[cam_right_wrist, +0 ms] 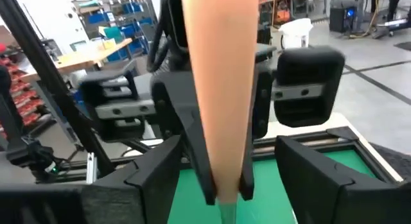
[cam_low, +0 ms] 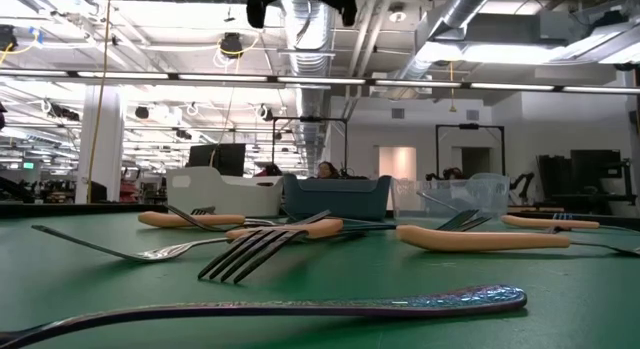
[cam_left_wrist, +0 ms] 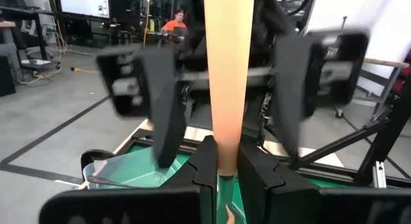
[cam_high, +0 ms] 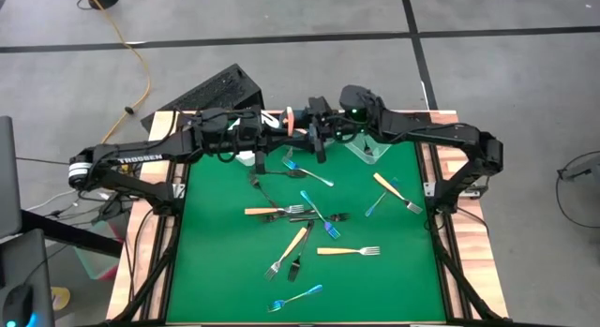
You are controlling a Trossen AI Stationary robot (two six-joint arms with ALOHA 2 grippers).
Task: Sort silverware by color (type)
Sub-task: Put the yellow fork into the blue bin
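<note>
left claw (cam_left_wrist: 221, 169) pinches a smooth orange-handled utensil (cam_left_wrist: 226, 76) upright above the bench's far edge; right claw (cam_right_wrist: 228, 166) gapes wide around it; forks (cam_high: 291, 211) litter green felt.

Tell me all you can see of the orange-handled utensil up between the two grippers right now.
The orange-handled utensil is held up above the far end of the table. Its handle is smooth, matte, pale orange and rounded, narrowing to a thin metal neck; its head is hidden. The left gripper is shut on the narrow end. The right gripper stands open around it, fingers apart from the handle.
</note>
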